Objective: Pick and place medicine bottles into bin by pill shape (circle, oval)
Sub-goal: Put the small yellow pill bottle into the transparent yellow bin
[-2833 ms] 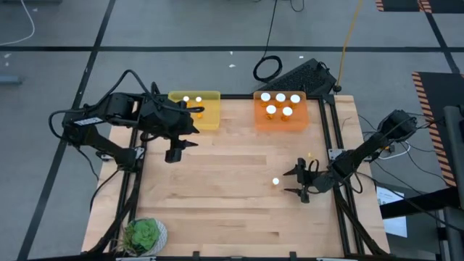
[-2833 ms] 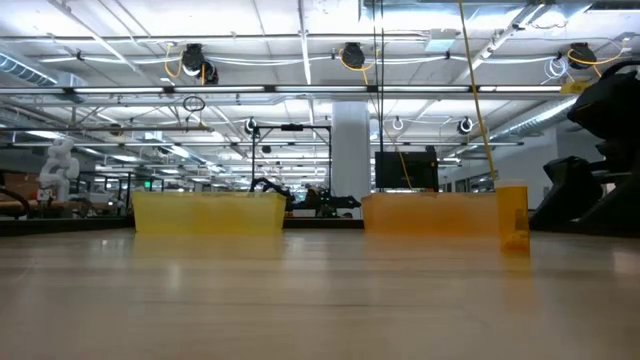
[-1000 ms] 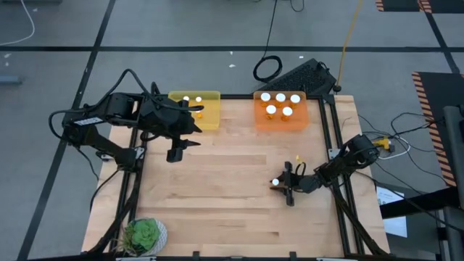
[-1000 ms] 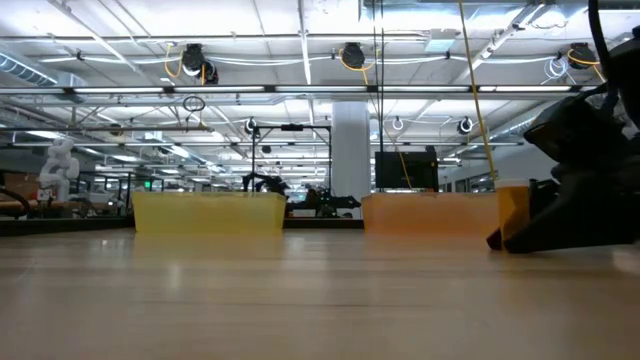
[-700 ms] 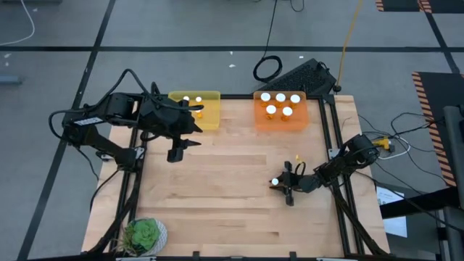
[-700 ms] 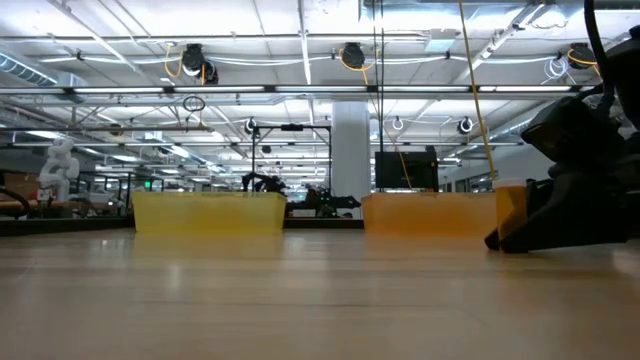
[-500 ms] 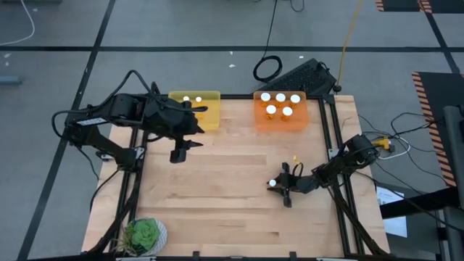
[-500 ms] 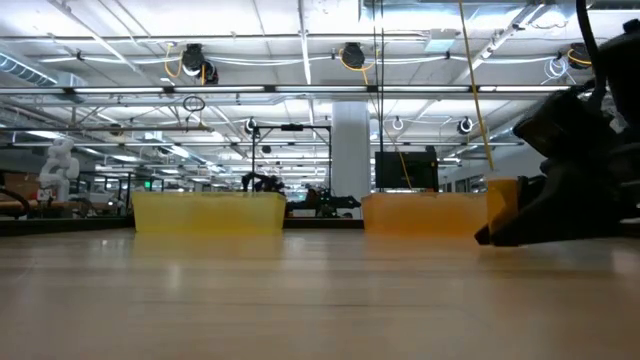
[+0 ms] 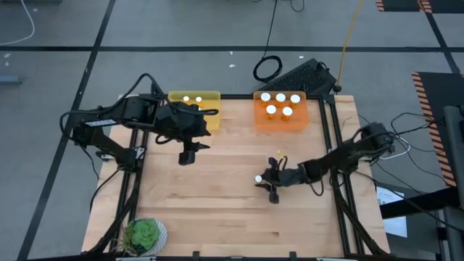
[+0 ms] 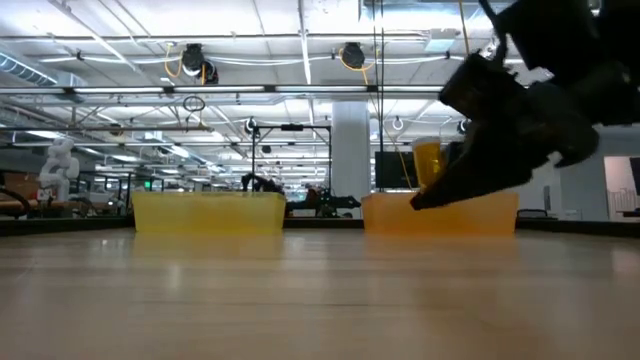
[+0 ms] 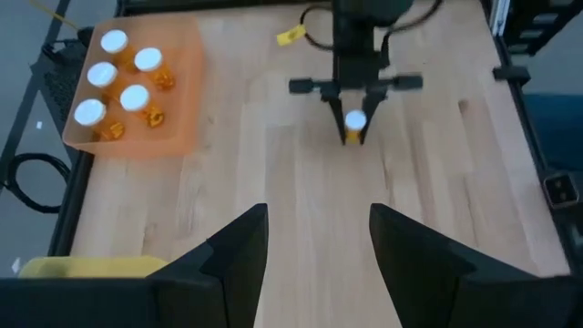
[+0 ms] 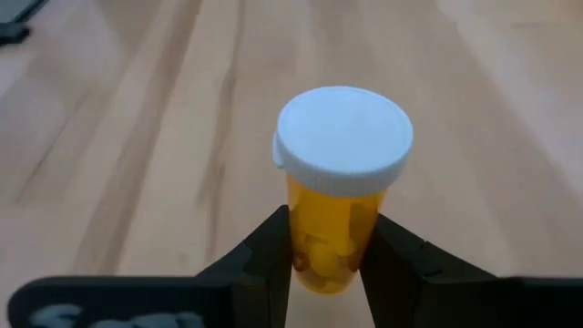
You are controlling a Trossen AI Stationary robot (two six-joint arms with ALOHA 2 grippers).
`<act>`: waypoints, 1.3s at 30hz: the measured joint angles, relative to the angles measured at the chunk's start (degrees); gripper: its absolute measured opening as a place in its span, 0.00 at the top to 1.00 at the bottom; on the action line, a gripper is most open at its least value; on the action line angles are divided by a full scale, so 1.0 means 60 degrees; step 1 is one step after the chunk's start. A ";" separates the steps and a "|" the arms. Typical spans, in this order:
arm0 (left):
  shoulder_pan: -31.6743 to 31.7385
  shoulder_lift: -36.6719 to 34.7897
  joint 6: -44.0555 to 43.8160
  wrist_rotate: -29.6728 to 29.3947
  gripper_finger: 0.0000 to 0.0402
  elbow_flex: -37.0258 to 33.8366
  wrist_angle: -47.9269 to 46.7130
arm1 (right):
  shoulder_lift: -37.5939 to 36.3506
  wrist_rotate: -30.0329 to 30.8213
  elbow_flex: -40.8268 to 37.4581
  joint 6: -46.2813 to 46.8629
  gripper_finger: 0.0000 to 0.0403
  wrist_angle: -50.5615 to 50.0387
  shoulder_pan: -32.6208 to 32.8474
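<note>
A pale wooden desk (image 9: 217, 181) fills the overhead view, with 2 dark robot arms reaching in from its sides.

The right tool (image 9: 262, 184) sits near the middle of the desk, slightly toward 4 o'clock. Its 2 dark fingers (image 12: 273, 251) are clamped on a small amber-orange medicine bottle with a round white cap (image 12: 339, 182). In the right wrist view the bottle stands upright between the fingers, cap uppermost, with pale pills visible through the amber wall, though their shape cannot be made out. In the table-level view the bottle (image 10: 428, 163) is held clear above the desk surface.

The left tool (image 9: 190, 147) hovers at about 10 o'clock on the desk, just in front of a translucent yellow plastic bin (image 9: 209, 98). Its fingers (image 11: 232, 251) are spread apart with nothing between them.

The yellow bin stands at the far edge at about 11 o'clock and holds at least 2 white-capped bottles (image 9: 186, 99). A translucent orange plastic bin (image 9: 259, 122) stands at the far edge at about 1 o'clock and holds 5 white-capped bottles (image 9: 280, 97). The 2 bins are well apart.

A small green potted plant (image 9: 143, 234) sits at the desk's corner at about 7 o'clock.
</note>
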 joint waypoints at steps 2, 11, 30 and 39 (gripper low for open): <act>-0.0003 0.0000 -0.0043 0.0030 0.51 0.0000 0.0127 | -0.0185 -0.0015 0.0382 -0.0145 0.75 -0.0553 -0.0241; 0.0000 0.0178 0.0057 0.0037 0.51 0.0000 0.0181 | -0.1027 -0.0753 0.2292 -0.0988 0.75 -0.3219 -0.1248; -0.0004 0.0716 -0.0199 -0.0060 0.51 0.0001 0.0323 | -0.1019 -0.0739 0.4327 -0.2404 0.75 -0.4508 -0.1856; -0.0022 0.1872 -0.0057 -0.0087 0.51 -0.0004 0.0587 | -0.1019 -0.0727 0.4327 -0.2388 0.75 -0.4504 -0.1944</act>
